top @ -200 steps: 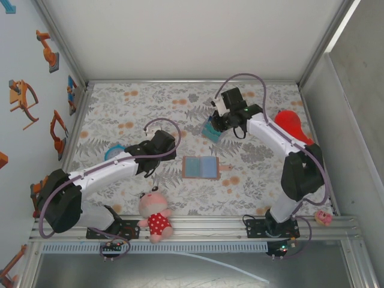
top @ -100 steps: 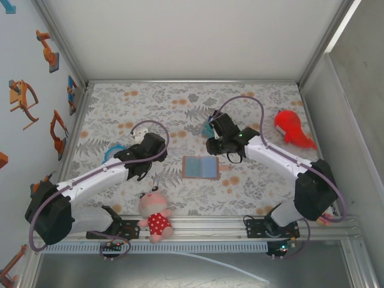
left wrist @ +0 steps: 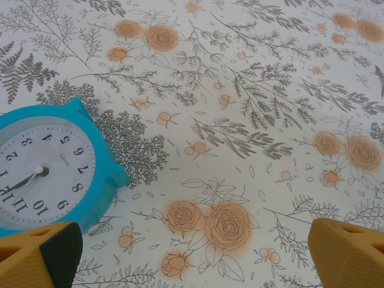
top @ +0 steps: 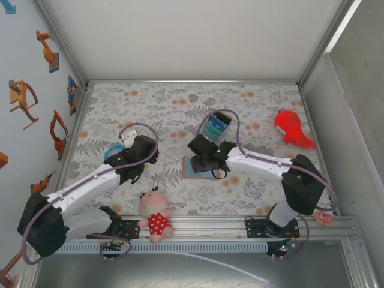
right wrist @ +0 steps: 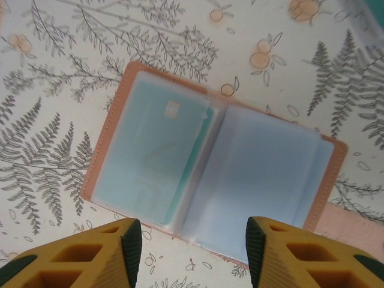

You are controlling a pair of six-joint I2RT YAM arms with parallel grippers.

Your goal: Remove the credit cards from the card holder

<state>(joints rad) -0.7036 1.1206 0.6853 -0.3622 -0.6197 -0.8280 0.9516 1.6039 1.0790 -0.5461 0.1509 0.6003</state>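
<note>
Floral desk (top: 258, 102) bears the open holder (right wrist: 211, 161), likely floppy; right fingers (right wrist: 111, 255) and left fingers (left wrist: 42, 255) gape. Pinch its 9 o'clock card (right wrist: 150, 150).

The left arm (top: 90, 180) is stretched forward and inward, and the left claw (left wrist: 192, 258) is held wide open. The right arm (top: 264, 163) is bent leftward, and the right claw (right wrist: 193, 246) is held open, pointed downward.
</note>
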